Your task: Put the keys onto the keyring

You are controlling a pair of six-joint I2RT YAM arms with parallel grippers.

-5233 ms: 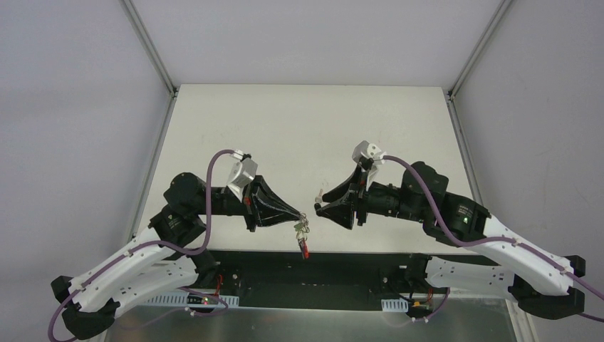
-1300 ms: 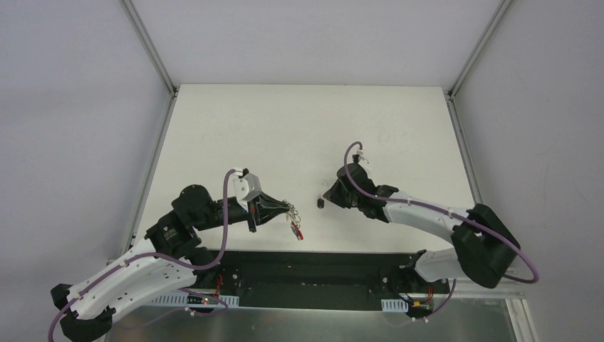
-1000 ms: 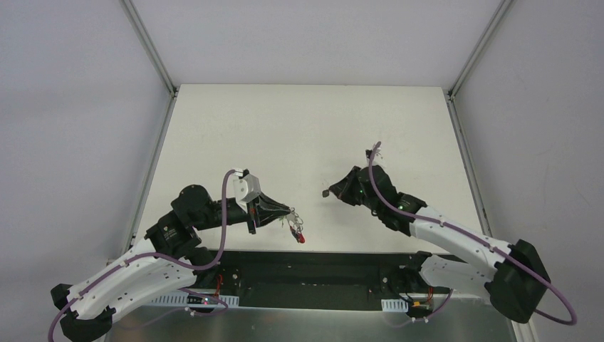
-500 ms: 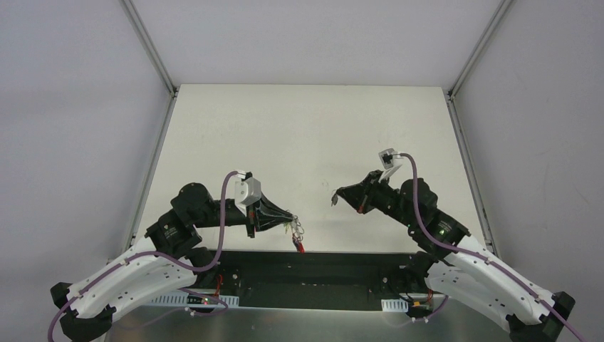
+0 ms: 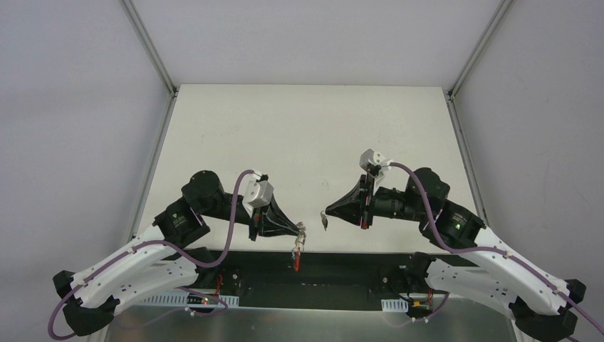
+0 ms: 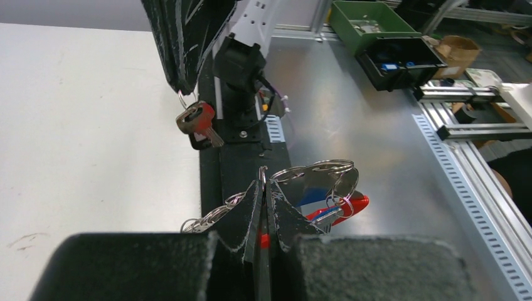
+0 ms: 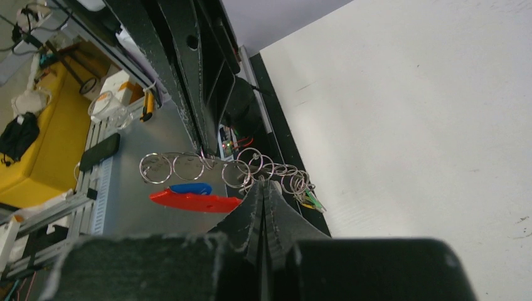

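The keyring point(image 6: 313, 170) hangs from the tip of the left gripper point(image 5: 296, 229), whose fingers are pressed together on its wire. A chain of small silvery loops trails from it. A red piece point(image 6: 349, 206) and a blue piece point(image 7: 188, 187) dangle below, past the near edge of the table point(image 5: 306, 128). Just right of the keyring and not touching it, the right gripper point(image 5: 327, 214) has its fingers pinched shut on a little loop. A small bunch of keys, dark and red at the heads, hangs from that loop.

We judge the step in hand to be threading these keys onto the keyring. To do it well we would hold the keyring dead steady and bring the keys in slowly. We would let both dangling loads stop swinging before the loops meet. We cannot tell where the keyring's open end lies, because the bunched loops hide it, so the approach angle needs checking first.

Below the keyring runs the black base rail point(image 5: 342, 267), and beyond that is a metal bench with a green bin point(image 6: 370, 19). A key slipped here would likely drop off the table. The tangle of loops around the keyring is the main obstruction.
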